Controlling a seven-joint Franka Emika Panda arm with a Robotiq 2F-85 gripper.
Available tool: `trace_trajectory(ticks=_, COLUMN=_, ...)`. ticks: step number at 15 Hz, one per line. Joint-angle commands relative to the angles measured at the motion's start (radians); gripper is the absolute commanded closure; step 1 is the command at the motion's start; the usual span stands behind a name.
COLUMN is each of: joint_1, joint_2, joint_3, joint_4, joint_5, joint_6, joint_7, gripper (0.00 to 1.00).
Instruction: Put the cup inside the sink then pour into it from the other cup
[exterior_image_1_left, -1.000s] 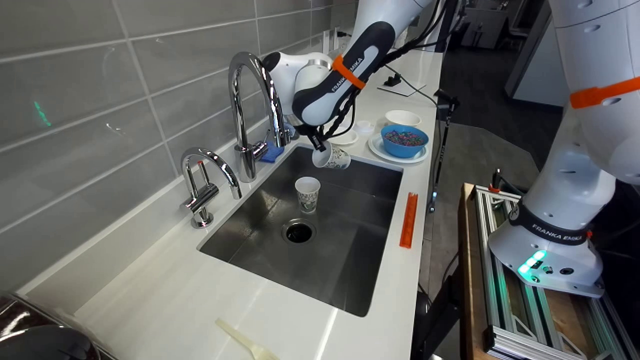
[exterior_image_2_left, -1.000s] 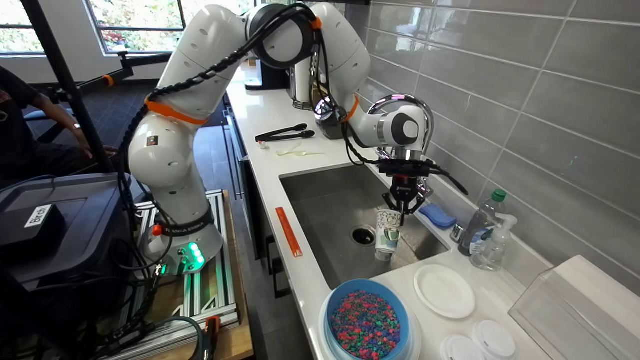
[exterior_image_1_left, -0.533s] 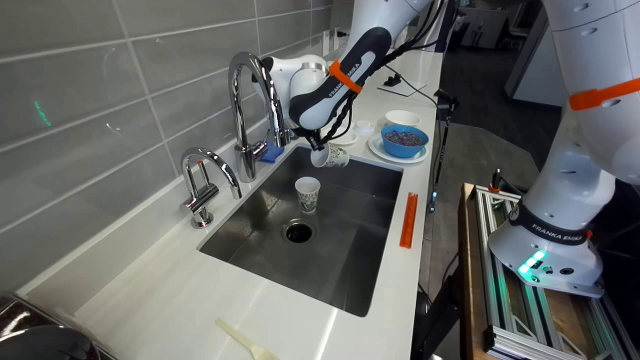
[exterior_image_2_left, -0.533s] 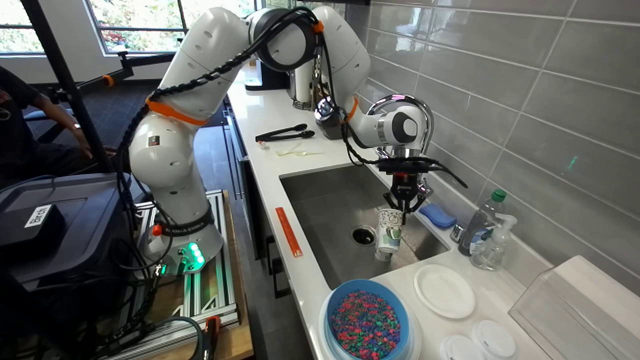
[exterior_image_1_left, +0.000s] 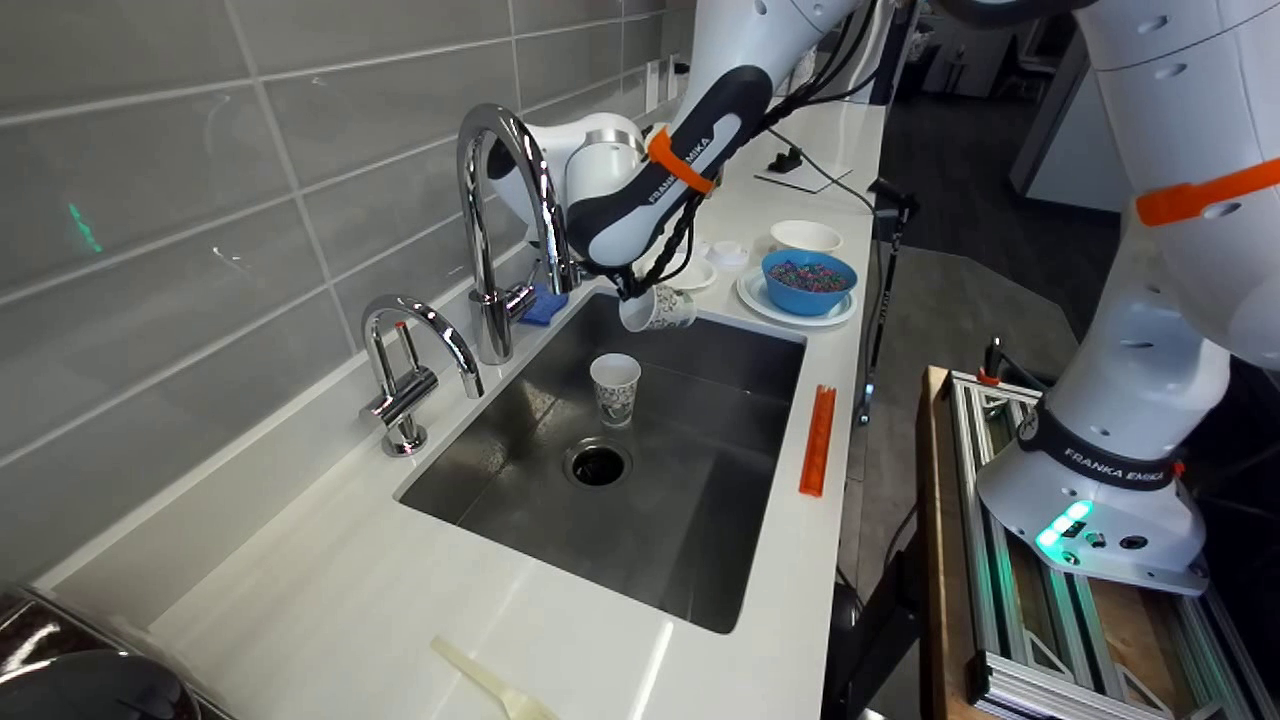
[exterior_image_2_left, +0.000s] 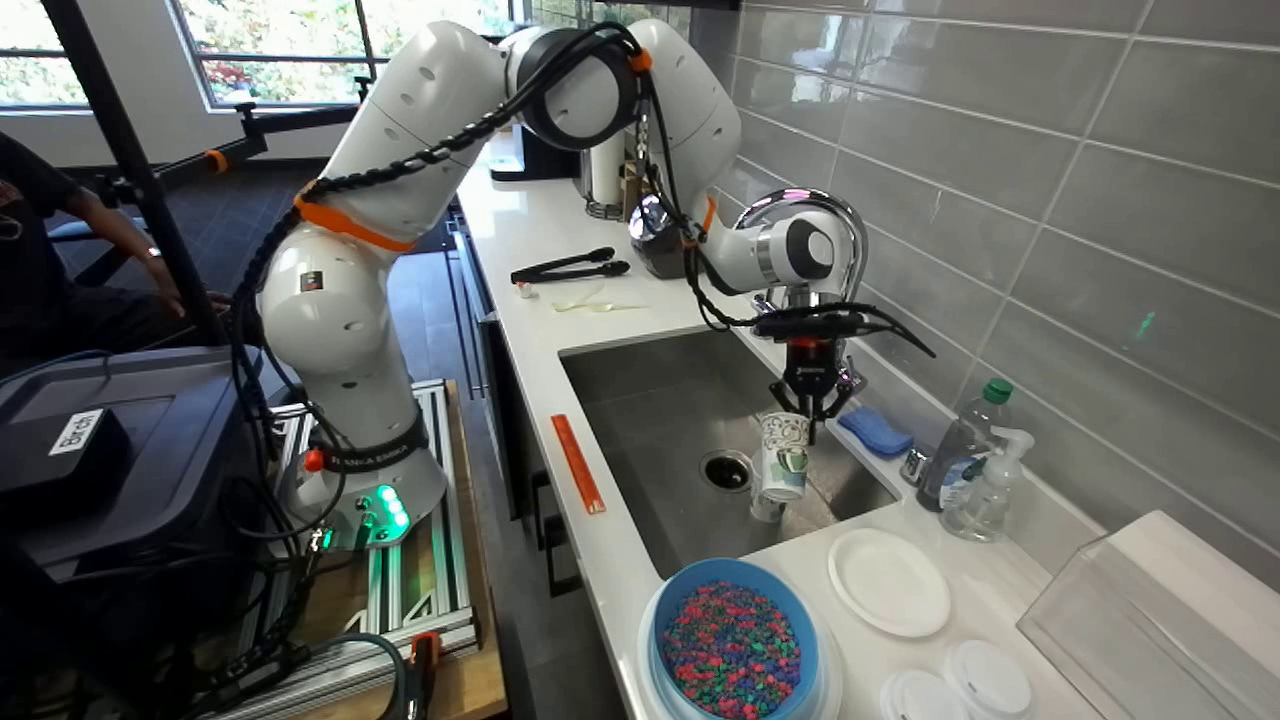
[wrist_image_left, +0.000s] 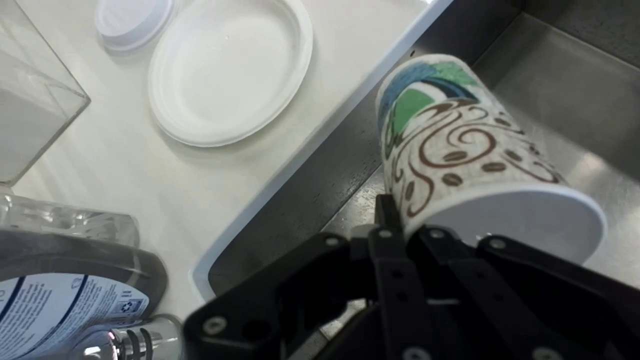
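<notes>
A white paper cup (exterior_image_1_left: 615, 388) with a dark print stands upright in the steel sink (exterior_image_1_left: 690, 470), near the drain. In an exterior view it shows only partly, behind the held cup (exterior_image_2_left: 785, 460). My gripper (exterior_image_2_left: 808, 408) is shut on the wall of that second patterned cup at its rim, one finger inside and one outside. The held cup (exterior_image_1_left: 660, 308) is tipped on its side above the sink's far end, with its mouth toward the tap side. In the wrist view the held cup (wrist_image_left: 460, 135) shows its swirl print and part of its pale inside; its contents are not visible.
A tall chrome tap (exterior_image_1_left: 490, 230) and a smaller tap (exterior_image_1_left: 400, 380) stand along the tiled wall. A blue bowl of coloured beads (exterior_image_2_left: 735, 640), a white plate (exterior_image_2_left: 888, 582), soap bottles (exterior_image_2_left: 965, 445) and a blue sponge (exterior_image_2_left: 875, 430) surround the sink. An orange strip (exterior_image_1_left: 818, 440) lies on the front edge.
My gripper and the held cup have shifted slightly toward the tiled wall and up a little. The held cup stays tipped. The standing cup has not moved.
</notes>
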Motion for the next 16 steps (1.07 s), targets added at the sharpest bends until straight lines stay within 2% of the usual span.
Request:
trace_trajectory(ticks=1, joint_1=0.016, joint_2=0.033, joint_3=0.003, joint_4=0.045, joint_5=-0.042, joint_6=-0.065, joint_7=0.026, gripper=0.99)
trace_trajectory(ticks=7, joint_1=0.021, joint_2=0.054, joint_3=0.010, joint_4=0.071, joint_5=-0.054, joint_6=-0.117, joint_7=0.021, gripper=0.99)
trace_trajectory(ticks=16, joint_1=0.021, joint_2=0.063, joint_3=0.014, joint_4=0.082, joint_5=-0.059, joint_6=-0.125, joint_7=0.018, gripper=0.99)
